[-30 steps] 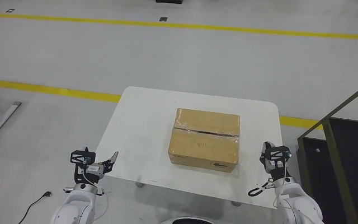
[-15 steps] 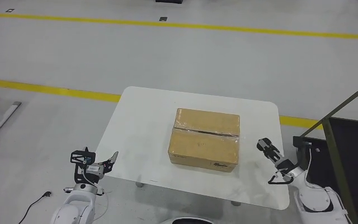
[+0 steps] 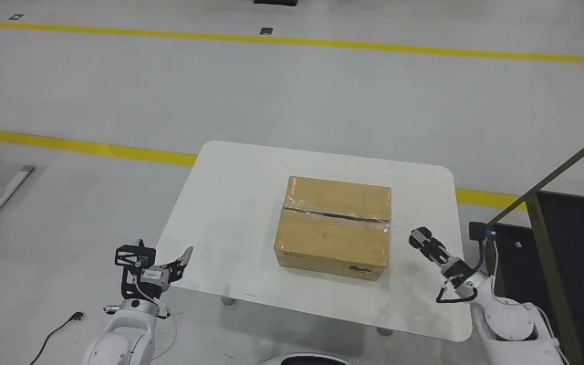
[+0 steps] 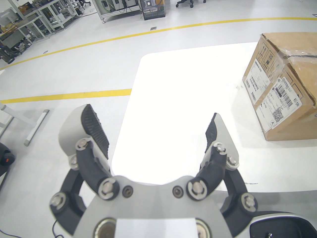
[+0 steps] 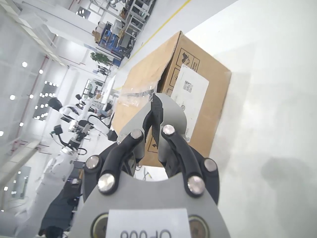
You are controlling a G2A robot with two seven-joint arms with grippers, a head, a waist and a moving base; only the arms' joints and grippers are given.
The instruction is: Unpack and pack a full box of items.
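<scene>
Unpacking is not yet begun. The cardboard box sits centre frame on the white table, flaps shut and taped. The right gripper, fingers together and empty, hangs just right of it. The left gripper, spread wide and empty, is lower left. The next move likely calls for breaking the seam.

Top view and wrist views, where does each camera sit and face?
Top view: above the arms, looking down at the table and cardboard box; left gripper off the table's near corner, right gripper beside the box.
Left wrist view: on the left wrist, facing across the table toward the box's labelled side; own gripper open.
Right wrist view: on the right wrist, facing the box's end; own gripper shut.
All three share the box.
</scene>
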